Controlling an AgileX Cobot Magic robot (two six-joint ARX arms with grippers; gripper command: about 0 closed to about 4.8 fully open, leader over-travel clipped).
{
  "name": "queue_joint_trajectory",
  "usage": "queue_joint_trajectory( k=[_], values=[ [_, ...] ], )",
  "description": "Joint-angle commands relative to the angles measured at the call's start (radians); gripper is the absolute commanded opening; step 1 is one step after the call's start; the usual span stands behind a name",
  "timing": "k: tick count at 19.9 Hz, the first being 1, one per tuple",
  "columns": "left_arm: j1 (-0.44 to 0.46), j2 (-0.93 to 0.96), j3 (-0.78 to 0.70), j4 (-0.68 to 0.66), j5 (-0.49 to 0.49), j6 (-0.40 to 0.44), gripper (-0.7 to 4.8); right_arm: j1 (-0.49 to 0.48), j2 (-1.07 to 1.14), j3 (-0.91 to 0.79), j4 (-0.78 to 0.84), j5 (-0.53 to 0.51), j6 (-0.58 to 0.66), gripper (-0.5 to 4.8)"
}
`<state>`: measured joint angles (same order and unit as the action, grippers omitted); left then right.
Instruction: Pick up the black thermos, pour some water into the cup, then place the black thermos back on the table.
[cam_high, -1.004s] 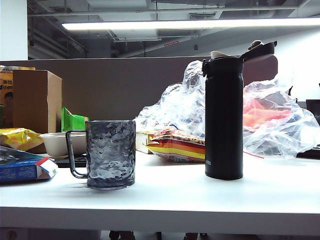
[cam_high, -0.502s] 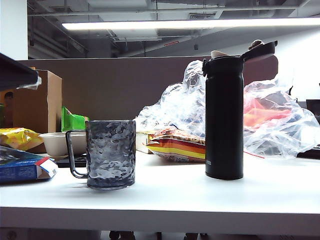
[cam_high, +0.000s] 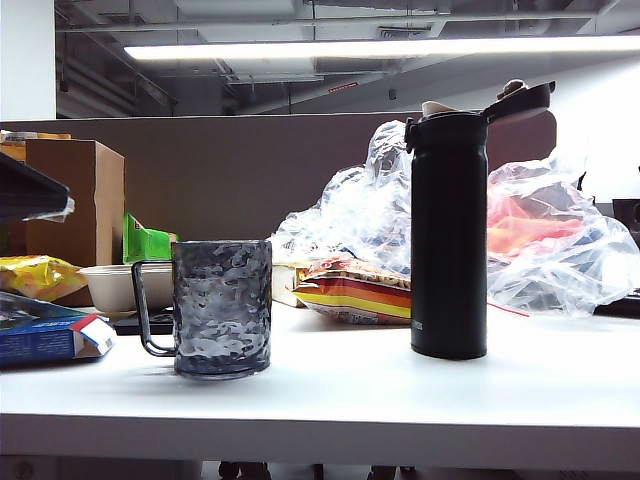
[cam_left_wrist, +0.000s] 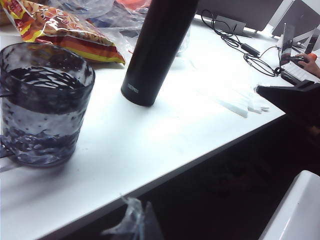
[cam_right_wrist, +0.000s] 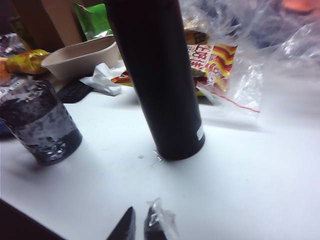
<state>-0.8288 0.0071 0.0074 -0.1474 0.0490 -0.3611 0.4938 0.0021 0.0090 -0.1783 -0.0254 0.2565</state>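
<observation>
Thermos (cam_high: 448, 235) stands upright beside the cup (cam_high: 221, 308); right gripper (cam_right_wrist: 139, 226), jaws barely parted and empty, should open wide, grasping mid-body. Left gripper (cam_left_wrist: 134, 226) is clenched, empty.

Small white "THERMOS" lettering low on the black thermos (cam_left_wrist: 160, 45) near its base — legible in the left wrist view, red characters on the striped snack bag (cam_right_wrist: 210, 62) behind it — too blurred to read
</observation>
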Motion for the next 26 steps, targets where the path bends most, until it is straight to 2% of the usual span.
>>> queue_joint_trajectory(
  k=[1, 5, 8, 10, 11, 12, 13, 14, 15, 18, 21, 26],
  values=[
    [0.001, 0.001, 0.001, 0.004, 0.003, -0.006, 0.04, 0.001, 0.000, -0.002, 0.002, -0.006, 0.012, 0.23],
    [0.003, -0.003, 0.002, 0.006, 0.002, -0.006, 0.04, 0.001, 0.000, -0.002, 0.002, -0.003, 0.012, 0.23],
    [0.054, -0.003, 0.002, 0.004, 0.037, -0.006, 0.04, 0.000, 0.000, -0.003, 0.001, -0.003, 0.013, 0.23],
    [0.173, -0.003, 0.002, 0.005, 0.098, -0.006, 0.04, -0.045, 0.000, -0.002, 0.001, -0.009, 0.012, 0.23],
    [0.287, -0.003, 0.002, 0.006, 0.143, -0.006, 0.04, -0.110, 0.000, -0.002, 0.003, -0.024, 0.012, 0.22],
    [0.354, -0.003, 0.002, 0.006, 0.156, -0.006, 0.04, -0.160, 0.000, -0.002, 0.003, -0.034, 0.012, 0.22],
    [0.470, -0.003, 0.002, 0.006, 0.158, -0.006, 0.04, -0.246, 0.000, -0.002, 0.003, -0.037, 0.012, 0.22],
    [0.543, -0.003, 0.002, 0.006, 0.157, -0.006, 0.04, -0.301, 0.000, -0.002, 0.003, -0.033, 0.012, 0.23],
    [0.678, -0.003, 0.002, 0.006, 0.151, -0.006, 0.04, -0.382, 0.000, -0.002, 0.003, -0.029, 0.012, 0.22],
    [0.865, -0.003, 0.002, 0.006, 0.150, -0.006, 0.04, -0.473, 0.000, -0.002, 0.003, -0.016, 0.012, 0.23],
    [0.984, -0.003, 0.001, 0.006, 0.138, -0.006, 0.04, -0.498, 0.000, -0.002, 0.003, 0.005, 0.012, 0.23],
    [1.062, -0.003, 0.001, 0.006, 0.105, -0.006, 0.04, -0.499, 0.000, -0.002, 0.002, 0.005, 0.012, 0.22]
  ],
)
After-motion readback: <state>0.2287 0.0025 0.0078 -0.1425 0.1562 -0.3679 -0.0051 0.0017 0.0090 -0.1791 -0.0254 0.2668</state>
